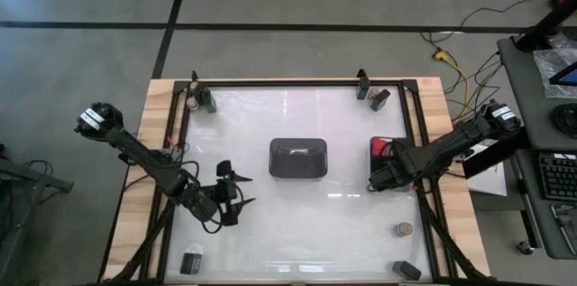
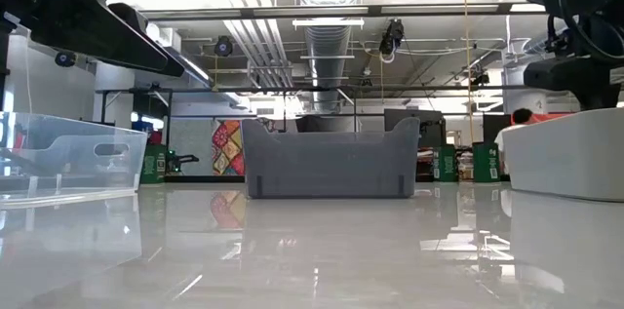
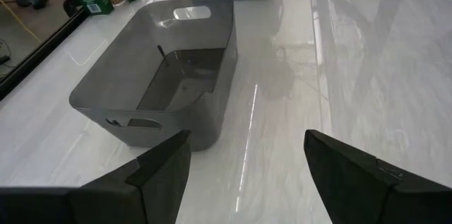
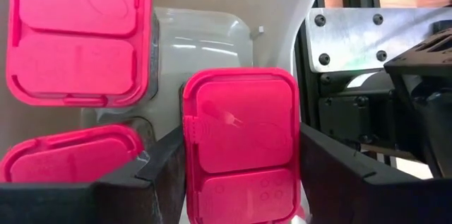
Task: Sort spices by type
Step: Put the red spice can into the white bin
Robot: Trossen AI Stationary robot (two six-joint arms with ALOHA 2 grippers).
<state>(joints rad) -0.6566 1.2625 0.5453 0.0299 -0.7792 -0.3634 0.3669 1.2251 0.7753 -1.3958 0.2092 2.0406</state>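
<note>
My right gripper (image 4: 240,155) hangs over a white tray (image 4: 205,30) at the table's right side, shut on a bright red spice block (image 4: 240,125). Two more red blocks (image 4: 78,33) (image 4: 67,157) lie in that tray. My left gripper (image 3: 247,146) stands open at the left middle of the table (image 1: 236,187), with nothing between its fingers. It points toward the dark grey tray (image 3: 169,75) at the centre. A tan-topped jar (image 1: 403,229) and a dark block (image 1: 406,270) rest on the table near the right front corner. Another dark block (image 1: 191,262) sits at the left front. My right gripper pinches the red block by its two long sides (image 4: 189,160) between its two fingers (image 4: 166,164). The fingers come steeply from above, pointing down into the white tray. The block's lid faces the wrist camera. Whether its lower end rests on the tray floor is hidden by the block.
A clear tray (image 2: 68,153) stands at the left in the low view. Small green-labelled containers (image 1: 206,99) and a dark one (image 1: 379,98) sit at the far corners. A black frame (image 1: 415,124) borders the glossy white table, with bare surface between the trays.
</note>
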